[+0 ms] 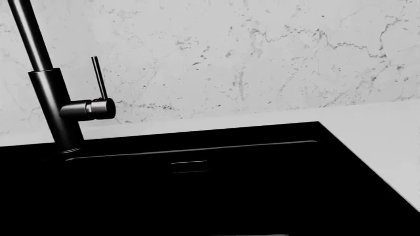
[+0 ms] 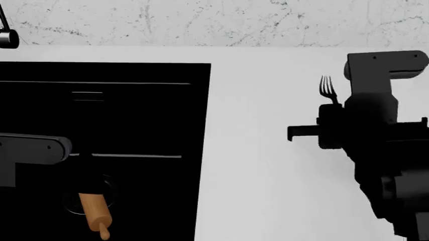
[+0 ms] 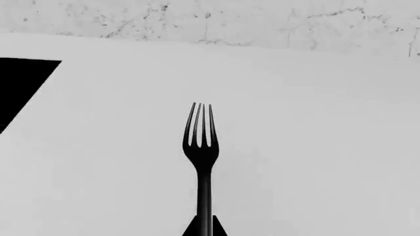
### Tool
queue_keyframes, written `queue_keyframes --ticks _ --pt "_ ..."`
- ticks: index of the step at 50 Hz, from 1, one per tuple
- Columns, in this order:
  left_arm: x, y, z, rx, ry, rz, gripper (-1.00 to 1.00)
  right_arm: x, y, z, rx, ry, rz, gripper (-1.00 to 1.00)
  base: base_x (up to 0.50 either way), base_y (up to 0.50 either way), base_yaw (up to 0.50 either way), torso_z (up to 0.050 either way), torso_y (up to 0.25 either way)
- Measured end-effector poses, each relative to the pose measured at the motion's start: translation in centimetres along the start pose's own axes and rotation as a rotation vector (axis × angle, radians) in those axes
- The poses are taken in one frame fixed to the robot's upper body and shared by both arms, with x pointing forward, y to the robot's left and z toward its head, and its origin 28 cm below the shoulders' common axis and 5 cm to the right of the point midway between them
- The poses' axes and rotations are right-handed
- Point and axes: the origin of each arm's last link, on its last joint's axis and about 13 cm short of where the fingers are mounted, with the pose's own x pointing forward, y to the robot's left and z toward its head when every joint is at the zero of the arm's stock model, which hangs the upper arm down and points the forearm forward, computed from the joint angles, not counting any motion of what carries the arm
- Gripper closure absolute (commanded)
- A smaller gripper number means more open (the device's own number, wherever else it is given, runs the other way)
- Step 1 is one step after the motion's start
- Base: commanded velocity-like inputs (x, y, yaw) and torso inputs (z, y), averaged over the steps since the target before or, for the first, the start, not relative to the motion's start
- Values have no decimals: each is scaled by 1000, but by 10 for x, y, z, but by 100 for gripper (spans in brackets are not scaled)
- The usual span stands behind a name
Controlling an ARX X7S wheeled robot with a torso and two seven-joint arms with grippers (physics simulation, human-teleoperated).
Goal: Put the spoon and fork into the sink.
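Observation:
The fork (image 3: 202, 147) points its tines at the marble wall, its slender dark handle pinched between the fingertips of my right gripper (image 3: 204, 229), which is shut on it. In the head view the fork (image 2: 326, 89) sticks up from the right gripper (image 2: 333, 108) over the white counter, well to the right of the black sink (image 2: 134, 110). The left arm (image 2: 33, 149) reaches over the sink's near basin. Its gripper is lost against the black. The left wrist view shows the sink's basin (image 1: 196, 196) and the faucet (image 1: 49, 93). The spoon is out of view.
A tan rolling pin (image 2: 94, 213) with a knob end lies in the near basin, below the left arm. White counter (image 2: 268, 175) runs from the sink's right edge to the right arm. A marble wall (image 2: 214, 20) closes the back.

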Motion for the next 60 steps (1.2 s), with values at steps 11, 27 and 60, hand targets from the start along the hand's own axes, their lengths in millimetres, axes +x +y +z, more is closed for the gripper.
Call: queue_keyframes --ticks 11,27,60 --pt "0 0 -1 2 -1 -4 -100 -31 41 33 -122 -105 232 100 0 0 0 0 0" --pt "0 -1 -2 3 0 -9 -100 -33 90 23 -173 -125 513 100 0 0 0 0 0" --pt "1 -1 -2 1 0 -19 -100 1 161 -4 -183 -27 830 100 0 0 0 0 1"
